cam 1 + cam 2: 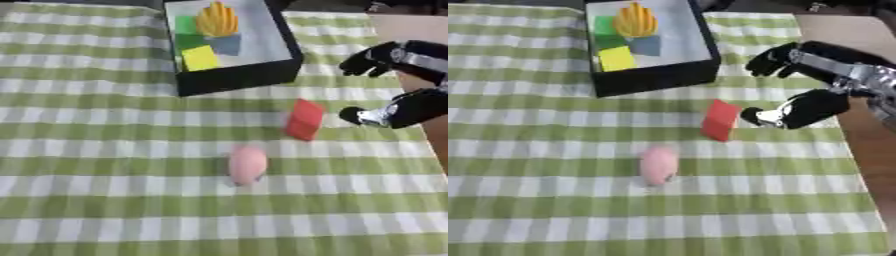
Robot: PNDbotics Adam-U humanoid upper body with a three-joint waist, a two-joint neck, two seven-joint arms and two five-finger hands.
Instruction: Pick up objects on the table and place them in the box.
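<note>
We look down on a table covered with a green and white checked cloth (105, 150). At the far centre sits a black box (236, 77) with a pale floor. Inside it, towards its left side, we see a green block (185, 25), a yellow block (200, 58), a grey-blue block (226, 45) and a yellow ribbed piece (217, 20) at the far end.

Two things lie on the cloth outside the box. A red block (720, 120) sits right of centre, nearer to us than the box and apart from it; it looks tilted. A pink egg-shaped object (659, 165) lies nearer still and a little to the left, well apart from the box.

Our right hand (802, 107) comes in from the right edge. Its fingers (770, 57) are spread and reach out towards the left, above the cloth, beside the box's right near corner. The thumb (756, 116) points left, its tip well above and to the right of the red block, clear of it. The hand holds nothing.

The bare brown table (868, 150) shows along the right side past the cloth's edge.
</note>
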